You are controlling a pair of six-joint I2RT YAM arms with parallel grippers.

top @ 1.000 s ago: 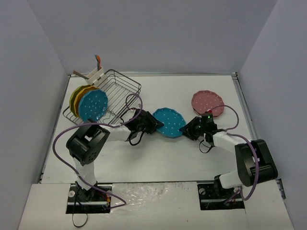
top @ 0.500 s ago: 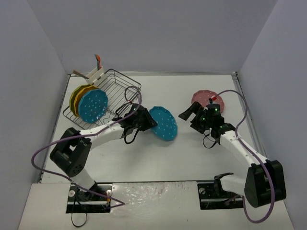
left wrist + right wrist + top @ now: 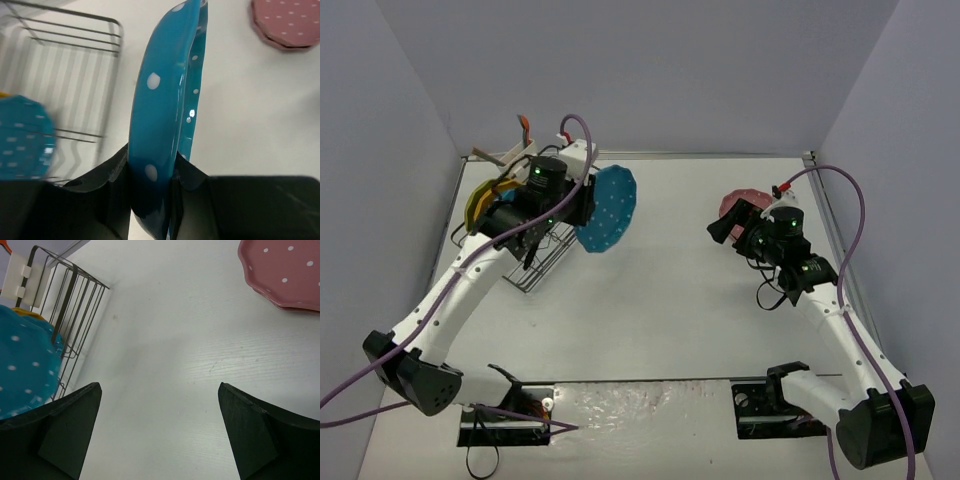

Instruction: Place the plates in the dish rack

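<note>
My left gripper (image 3: 578, 207) is shut on the rim of a teal dotted plate (image 3: 608, 210) and holds it on edge, above the table just right of the dish rack (image 3: 535, 262). In the left wrist view the plate (image 3: 162, 100) stands edge-on between the fingers (image 3: 112, 170). The rack (image 3: 75, 30) holds a yellow-green plate (image 3: 478, 200) and another teal plate (image 3: 20, 137). Pink plates (image 3: 740, 203) lie stacked flat at the right. My right gripper (image 3: 722, 228) is open and empty beside them, over bare table (image 3: 159, 387); the pink plates (image 3: 285, 272) show at the upper right.
A white utensil caddy (image 3: 20, 275) sits at the rack's far corner, with an orange-handled item (image 3: 525, 128) sticking up. Grey walls enclose the table on three sides. Purple cables run along both arms.
</note>
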